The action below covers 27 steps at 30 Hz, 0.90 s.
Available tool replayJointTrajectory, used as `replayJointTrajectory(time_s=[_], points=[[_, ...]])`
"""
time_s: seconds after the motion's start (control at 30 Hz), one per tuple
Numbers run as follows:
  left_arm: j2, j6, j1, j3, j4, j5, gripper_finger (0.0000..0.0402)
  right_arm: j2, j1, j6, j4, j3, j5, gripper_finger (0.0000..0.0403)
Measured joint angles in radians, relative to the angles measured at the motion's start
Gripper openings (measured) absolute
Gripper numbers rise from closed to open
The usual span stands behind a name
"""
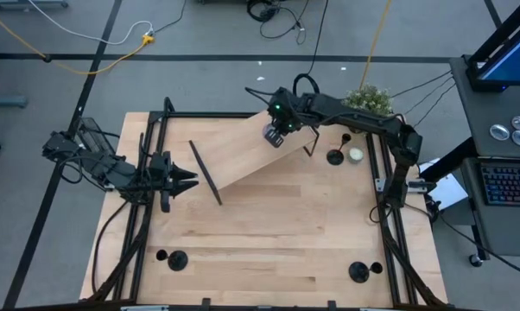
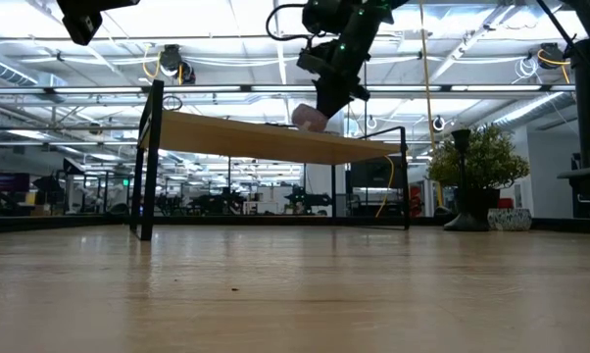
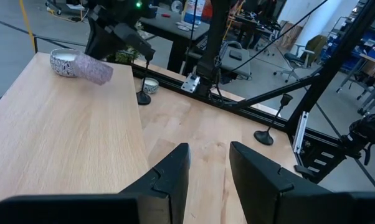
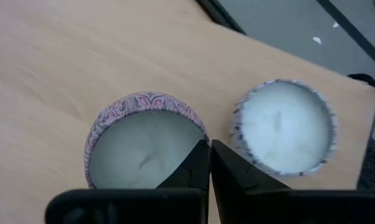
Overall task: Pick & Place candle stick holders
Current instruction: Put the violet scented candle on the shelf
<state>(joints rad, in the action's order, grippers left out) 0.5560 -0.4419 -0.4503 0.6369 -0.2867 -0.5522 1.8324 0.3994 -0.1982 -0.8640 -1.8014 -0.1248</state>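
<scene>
Right pincer (image 4: 210, 163) covering pink tin's (image 4: 134, 140) rim

no readable text or labels

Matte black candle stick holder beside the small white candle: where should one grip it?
On the matte black candle stick holder, probably the thin upright stem, from the table's middle: the disc base lies flat, the small white candle sits outward.

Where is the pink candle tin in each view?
High: pink candle tin at upper centre, over the raised wooden board.
Low: top centre, above the board.
Left wrist: beside the white candle.
Right wrist: pinched by the right claw, beside the white candle.
Landmark: the board.
</scene>
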Motion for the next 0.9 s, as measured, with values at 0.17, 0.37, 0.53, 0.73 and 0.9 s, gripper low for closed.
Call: replayJointTrajectory(time_s=[0.17, 0.37, 0.53, 0.73, 0.9], points=[[0.0, -0.001, 0.0, 0.0, 0.0, -0.001, 0.0122, 0.0, -0.002, 0.001, 0.025, 0.021, 0.031, 0.0], [0.0, -0.006, 0.0, 0.0, 0.0, -0.001, 0.0122, 0.0, -0.002, 0.001, 0.04, 0.035, 0.023, 0.0], [0.0, -0.006, 0.0, 0.0, 0.0, -0.001, 0.0122, 0.0, -0.002, 0.005, 0.046, 0.035, 0.023, 0.0], [0.0, -0.007, 0.0, 0.0, 0.0, -0.001, 0.0122, 0.0, -0.002, 0.028, 0.073, 0.035, 0.022, 0.0013], [0.0, -0.008, 0.0, 0.0, 0.0, -0.001, 0.0122, 0.0, -0.002, 0.031, 0.083, 0.035, 0.022, 0.0016]])
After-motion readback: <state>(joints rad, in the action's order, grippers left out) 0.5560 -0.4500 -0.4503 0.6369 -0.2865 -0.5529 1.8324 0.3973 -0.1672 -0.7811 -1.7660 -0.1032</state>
